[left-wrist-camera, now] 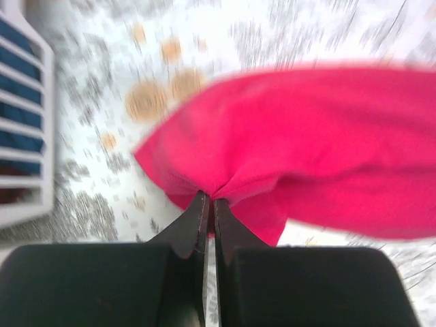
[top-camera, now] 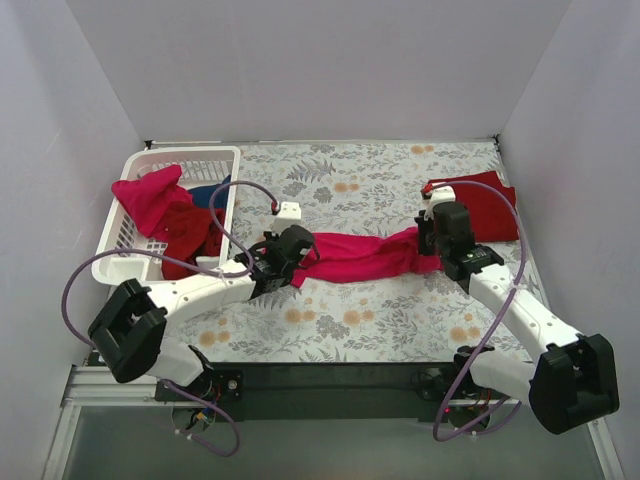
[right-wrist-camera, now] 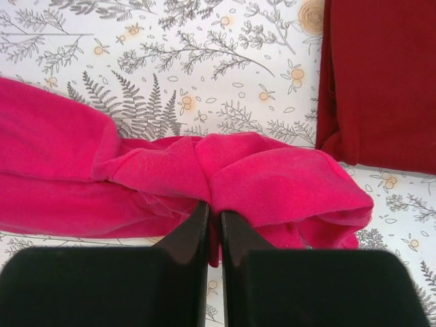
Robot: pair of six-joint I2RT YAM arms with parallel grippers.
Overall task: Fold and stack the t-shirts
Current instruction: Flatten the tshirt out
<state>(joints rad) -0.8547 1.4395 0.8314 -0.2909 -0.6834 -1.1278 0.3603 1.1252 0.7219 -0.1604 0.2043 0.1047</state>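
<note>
**A:** What is the cloth in the middle of the frame like?

**B:** The bright pink t-shirt (top-camera: 365,257) is thin, soft knit. It is stretched into a long rumpled band across the centre of the overhead view, over the table (top-camera: 350,330) with its flat fern-and-flower print.

**A:** And the hands?

**B:** The left gripper (left-wrist-camera: 208,203) has its black tapered fingers pressed together on a bunched pinch at the band's left end. The right gripper (right-wrist-camera: 214,216) is clamped the same way on gathered folds at the right end, with only a thin slit between its fingers.

**A:** Where are the other shirts?

**B:** A dark maroon t-shirt (right-wrist-camera: 381,82) lies folded flat with straight edges at the upper right, just beside the pink shirt's right end. At the left stands a white plastic lattice basket (top-camera: 135,165). A pink-red shirt (top-camera: 148,195) is draped over its rim, and a maroon-red shirt (top-camera: 188,240) and some blue cloth (top-camera: 205,192) are heaped inside.

**A:** How much room is there around the band?

**B:** The printed surface shows above the band as far as the back wall. A narrower strip shows below it, toward the arm bases. The basket closes off the left side, the folded shirt takes the upper right corner, and pale walls (top-camera: 320,70) hem in the left, back and right.
</note>
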